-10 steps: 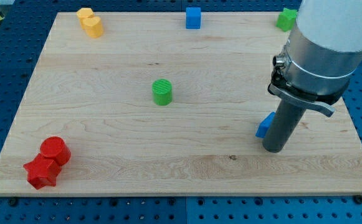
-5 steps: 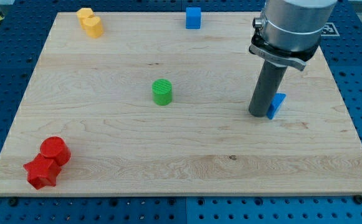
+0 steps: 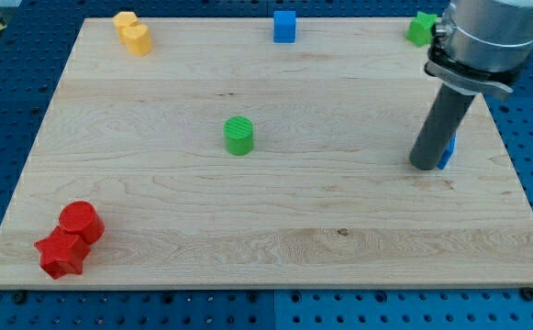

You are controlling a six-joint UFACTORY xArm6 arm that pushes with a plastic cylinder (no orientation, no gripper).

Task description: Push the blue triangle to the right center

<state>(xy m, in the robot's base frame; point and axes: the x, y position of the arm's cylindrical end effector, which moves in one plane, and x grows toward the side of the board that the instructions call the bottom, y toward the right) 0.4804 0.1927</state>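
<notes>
The blue triangle (image 3: 448,152) lies on the wooden board (image 3: 266,211) near the view's right edge, at about mid height. Most of it is hidden behind my rod; only a thin blue sliver shows on the rod's right. My tip (image 3: 426,167) rests on the board, touching the triangle's left side.
A blue cube (image 3: 285,27) sits at the top middle. A green block (image 3: 421,28) is at the top right beside the arm. A green cylinder (image 3: 239,136) stands mid board. Two yellow blocks (image 3: 132,33) sit top left. A red cylinder (image 3: 82,221) and red star (image 3: 60,254) sit bottom left.
My tip first moved up the view with the blue triangle, passing to its left side, then swept right, pushing it toward the right edge. Other blocks have not moved.
</notes>
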